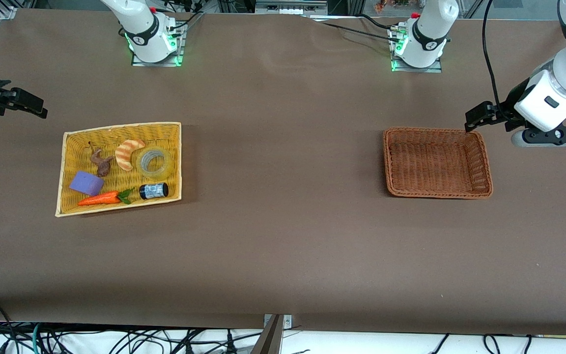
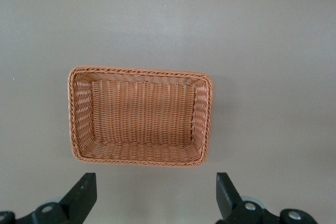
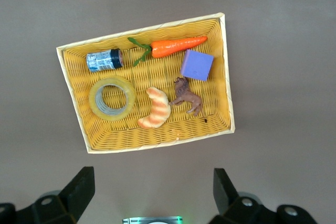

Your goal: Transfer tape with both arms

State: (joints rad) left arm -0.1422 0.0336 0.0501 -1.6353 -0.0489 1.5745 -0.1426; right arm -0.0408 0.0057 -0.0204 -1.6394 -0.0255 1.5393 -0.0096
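Note:
The tape (image 1: 155,163), a translucent yellowish ring with a grey core, lies flat in the yellow basket (image 1: 121,126) toward the right arm's end of the table. It also shows in the right wrist view (image 3: 112,98). My right gripper (image 1: 30,105) is open and empty, high over the table edge beside that basket; its view (image 3: 152,190) looks down on the basket (image 3: 142,28). My left gripper (image 1: 474,118) is open and empty, high over the table beside the brown wicker basket (image 1: 387,162). Its own view (image 2: 155,195) shows that basket (image 2: 139,71) empty.
In the yellow basket with the tape lie a striped croissant toy (image 1: 128,152), a brown horse figure (image 1: 101,162), a purple block (image 1: 86,183), a carrot (image 1: 100,198) and a small dark bottle (image 1: 154,190). Brown tabletop stretches between the two baskets.

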